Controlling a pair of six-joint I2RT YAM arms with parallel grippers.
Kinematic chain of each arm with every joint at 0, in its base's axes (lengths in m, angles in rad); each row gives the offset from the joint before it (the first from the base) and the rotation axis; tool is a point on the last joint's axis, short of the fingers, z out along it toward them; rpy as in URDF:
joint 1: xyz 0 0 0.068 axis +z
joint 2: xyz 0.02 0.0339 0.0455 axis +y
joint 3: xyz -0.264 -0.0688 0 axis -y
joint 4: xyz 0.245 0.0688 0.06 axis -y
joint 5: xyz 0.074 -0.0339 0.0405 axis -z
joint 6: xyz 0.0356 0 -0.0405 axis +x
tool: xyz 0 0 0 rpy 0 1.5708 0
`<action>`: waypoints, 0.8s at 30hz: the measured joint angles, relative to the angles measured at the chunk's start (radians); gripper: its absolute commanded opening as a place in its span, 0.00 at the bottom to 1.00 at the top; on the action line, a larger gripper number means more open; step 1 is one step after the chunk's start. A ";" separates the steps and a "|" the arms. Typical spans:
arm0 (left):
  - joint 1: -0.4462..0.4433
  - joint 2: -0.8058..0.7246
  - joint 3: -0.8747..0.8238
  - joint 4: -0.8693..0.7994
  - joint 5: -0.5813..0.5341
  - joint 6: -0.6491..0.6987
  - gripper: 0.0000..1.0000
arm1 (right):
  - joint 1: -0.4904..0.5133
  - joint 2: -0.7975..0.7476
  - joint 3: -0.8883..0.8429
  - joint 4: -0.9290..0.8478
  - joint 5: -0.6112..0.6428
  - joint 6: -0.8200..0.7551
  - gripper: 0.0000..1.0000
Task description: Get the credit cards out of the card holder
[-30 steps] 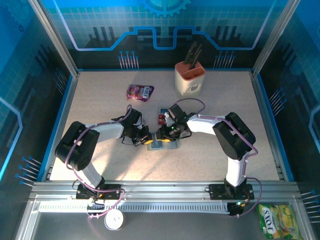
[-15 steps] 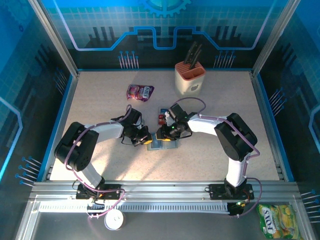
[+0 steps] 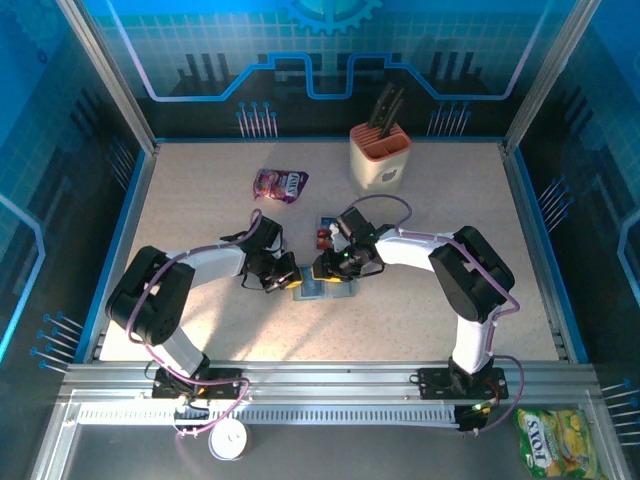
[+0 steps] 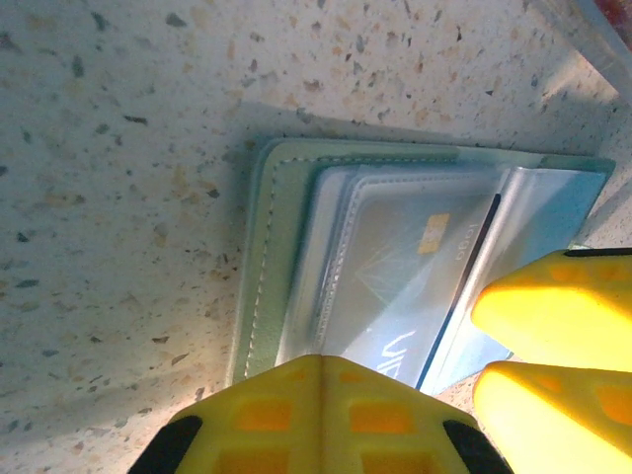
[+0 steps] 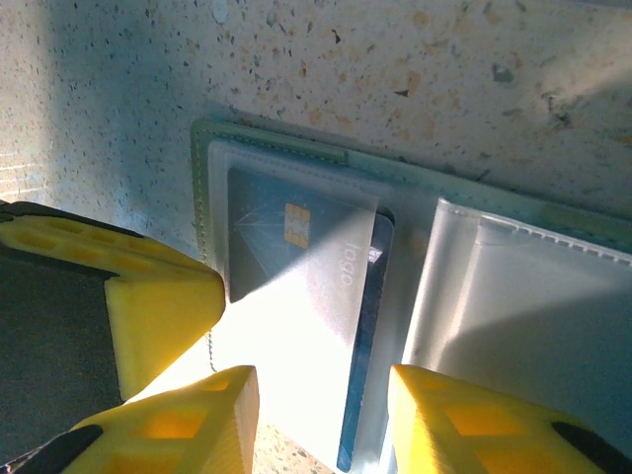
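The sage-green card holder [image 3: 337, 291] lies open and flat at mid-table. A blue credit card [image 5: 286, 247] with a gold chip sits in its clear slot [image 4: 395, 267], its lower end sticking out. My left gripper [image 3: 293, 279] is shut, its joined tips [image 4: 321, 370] resting over the holder's green edge [image 4: 281, 257]. My right gripper [image 3: 322, 270] is open [image 5: 324, 415], its yellow fingers [image 5: 464, 425] standing either side of the card's protruding end without closing on it. A clear plastic case with red and blue things in it lies on the table just behind the holder.
A purple snack pouch [image 3: 280, 184] lies at the back left and a beige knife block [image 3: 380, 155] stands at the back centre. A yellow bag [image 3: 555, 443] sits outside the table at the near right. Both arms meet closely over the holder.
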 measured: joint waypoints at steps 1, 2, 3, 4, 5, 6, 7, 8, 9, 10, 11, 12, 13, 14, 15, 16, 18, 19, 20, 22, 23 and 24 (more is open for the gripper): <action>0.000 0.000 0.000 -0.001 0.000 0.000 0.01 | 0.000 0.000 0.000 0.000 0.000 0.000 0.41; 0.000 0.001 0.000 -0.003 0.000 0.000 0.01 | 0.000 0.000 0.000 0.000 0.000 0.000 0.41; 0.000 0.001 0.000 -0.004 0.000 0.000 0.01 | 0.000 0.000 0.000 0.000 0.000 0.000 0.41; 0.000 0.003 0.000 -0.006 0.000 0.000 0.01 | 0.000 0.000 0.000 0.000 0.000 0.000 0.41; 0.000 0.005 0.000 -0.006 0.000 0.000 0.00 | 0.000 0.000 0.000 0.000 0.000 0.000 0.41; 0.000 0.008 0.000 -0.006 0.000 0.000 0.00 | 0.000 0.000 0.000 0.000 0.000 0.000 0.41; 0.000 0.010 0.000 -0.005 0.001 0.000 0.00 | 0.000 0.000 0.000 0.000 0.000 0.000 0.41; 0.000 0.011 0.000 -0.005 0.001 0.000 0.00 | 0.000 0.000 0.000 0.000 0.000 0.000 0.41; 0.000 0.012 0.000 -0.005 0.001 0.001 0.00 | 0.000 0.000 0.000 0.000 0.000 0.000 0.41; 0.000 0.013 0.000 -0.005 0.001 0.001 0.00 | 0.000 0.000 0.000 0.000 -0.001 0.000 0.41; 0.000 0.014 0.000 -0.005 0.002 0.001 0.00 | 0.000 0.000 0.000 0.000 -0.001 0.000 0.41; 0.000 0.015 0.000 -0.004 0.002 0.002 0.00 | 0.000 0.000 0.000 0.001 -0.002 0.000 0.41; 0.000 0.015 0.000 -0.003 0.002 0.003 0.00 | 0.000 0.000 0.000 0.001 -0.004 0.001 0.41; 0.000 0.016 0.000 -0.002 0.002 0.004 0.00 | 0.000 0.000 0.000 0.002 -0.005 0.001 0.40; 0.000 0.017 0.000 -0.002 0.002 0.004 0.00 | 0.000 0.000 0.000 0.005 -0.009 0.004 0.38; 0.000 0.018 0.000 -0.001 0.004 0.004 0.00 | 0.000 0.000 0.000 0.009 -0.013 0.007 0.37; 0.000 0.020 0.000 0.003 0.005 0.004 0.00 | 0.000 0.000 0.000 0.019 -0.025 0.015 0.34; 0.000 0.021 0.000 0.005 0.006 0.004 0.00 | 0.000 0.000 0.000 0.024 -0.029 0.017 0.34; 0.000 0.022 0.000 0.006 0.008 0.004 0.00 | 0.000 0.000 0.000 0.027 -0.032 0.019 0.34; 0.000 0.023 0.000 0.008 0.010 0.004 0.00 | 0.000 0.000 0.000 0.034 -0.038 0.023 0.34; 0.000 0.023 0.000 0.009 0.011 0.005 0.00 | 0.000 0.000 0.000 0.036 -0.040 0.023 0.34; 0.000 0.024 0.000 0.010 0.011 0.004 0.00 | 0.000 0.000 0.000 0.037 -0.045 0.024 0.33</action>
